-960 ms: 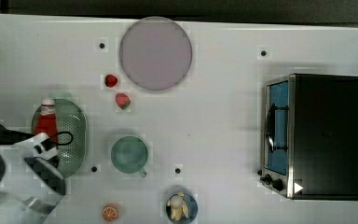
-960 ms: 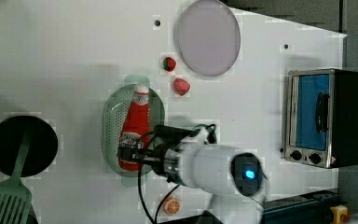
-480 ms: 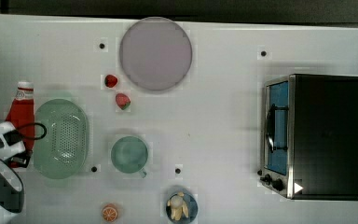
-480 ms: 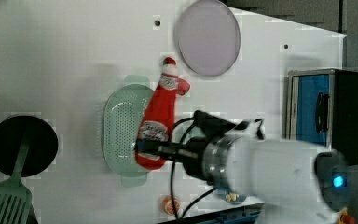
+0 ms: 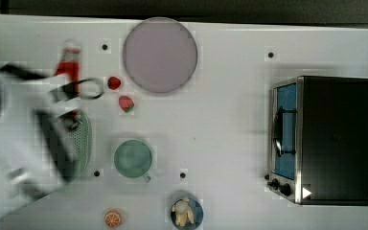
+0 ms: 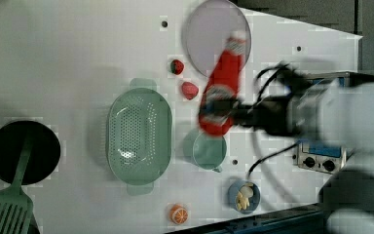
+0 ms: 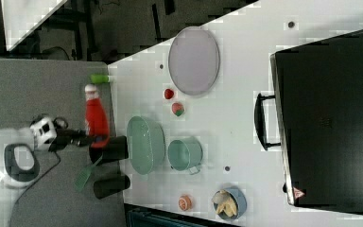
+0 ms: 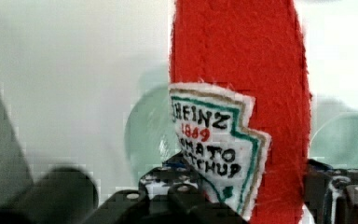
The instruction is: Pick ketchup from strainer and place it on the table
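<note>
Now we see hand (image 6: 233, 113) clamped on ketchup (image 6: 220, 87), mid-frame in left view, clear of strainer (image 6: 139, 135), above worktop (image 6: 68, 58). Our worry: release too high, bottle topples toward cup (image 6: 208, 150) or strawberries (image 6: 190, 90).

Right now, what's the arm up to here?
The gripper is clamped on the ketchup and holds it in the air, clear of the strainer, which sits empty on the table. In the left view the bottle hangs over the area between the teal cup and the lilac plate. It has not been set down yet.
</note>
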Robot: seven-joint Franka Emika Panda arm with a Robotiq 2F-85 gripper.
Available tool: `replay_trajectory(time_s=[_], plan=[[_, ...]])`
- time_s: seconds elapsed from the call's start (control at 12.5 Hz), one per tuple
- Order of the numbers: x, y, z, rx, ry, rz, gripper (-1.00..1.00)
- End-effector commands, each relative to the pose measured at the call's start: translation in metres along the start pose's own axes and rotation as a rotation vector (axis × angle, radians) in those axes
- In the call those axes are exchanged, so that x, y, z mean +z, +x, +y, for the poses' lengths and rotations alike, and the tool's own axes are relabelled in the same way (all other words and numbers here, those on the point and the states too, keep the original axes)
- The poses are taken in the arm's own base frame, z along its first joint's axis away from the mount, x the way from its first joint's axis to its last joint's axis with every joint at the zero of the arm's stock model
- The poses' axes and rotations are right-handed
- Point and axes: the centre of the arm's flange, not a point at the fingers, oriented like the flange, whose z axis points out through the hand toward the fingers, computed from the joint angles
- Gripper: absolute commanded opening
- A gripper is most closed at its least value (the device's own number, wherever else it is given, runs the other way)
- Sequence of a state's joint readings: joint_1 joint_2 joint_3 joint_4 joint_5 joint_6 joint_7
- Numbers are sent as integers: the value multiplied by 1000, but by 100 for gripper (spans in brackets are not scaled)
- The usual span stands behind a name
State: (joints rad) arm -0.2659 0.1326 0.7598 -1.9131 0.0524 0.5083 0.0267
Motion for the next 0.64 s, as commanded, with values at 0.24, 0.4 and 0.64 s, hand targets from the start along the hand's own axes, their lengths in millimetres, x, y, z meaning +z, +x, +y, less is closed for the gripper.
replay_trajectory(time_s=[0.24,0.4,0.64], plan=[[-30,111,133,126,-6,49,21],[-33,135,179,205,-16,56,21],[-14,148,238,293,-50,20,21]])
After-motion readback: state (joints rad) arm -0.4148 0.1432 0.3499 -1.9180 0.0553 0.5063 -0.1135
